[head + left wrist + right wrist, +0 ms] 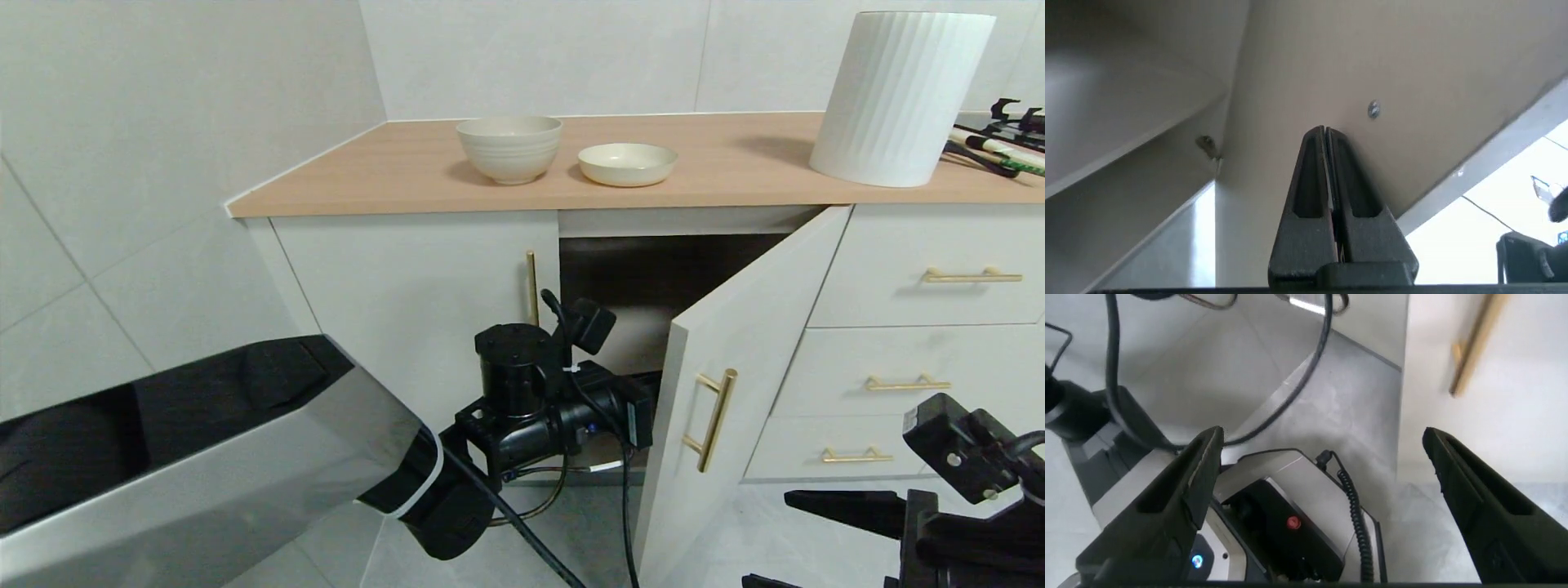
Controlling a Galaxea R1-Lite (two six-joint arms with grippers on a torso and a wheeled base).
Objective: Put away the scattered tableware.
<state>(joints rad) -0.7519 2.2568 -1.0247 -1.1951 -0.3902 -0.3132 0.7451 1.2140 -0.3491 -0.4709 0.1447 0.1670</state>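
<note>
Bowl point(509, 147) and dish point(627, 163), at its 3 o'clock, sit on the desk point(367, 180). Left end effector point(1324, 135), pressed together, is seemingly inside the half-hidden cabinet point(653, 269); right end effector point(1323, 441) is spread apart.

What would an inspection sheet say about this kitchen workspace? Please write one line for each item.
Surface: wooden countertop, level, carrying all the loose things.
Job's things: ribbed bowl and shallow dish, upright, side by side but apart, not yet put away.
Clutter: tall white ribbed container at the right end; pens beside it.
Grippers: left gripper shut, empty, pointing into the cabinet past the open cabinet door; right gripper open, empty, low over the floor.
Cables: black cables hang from the left arm, close to the door's edge.
Surroundings: tiled wall; drawers with gold handles.
</note>
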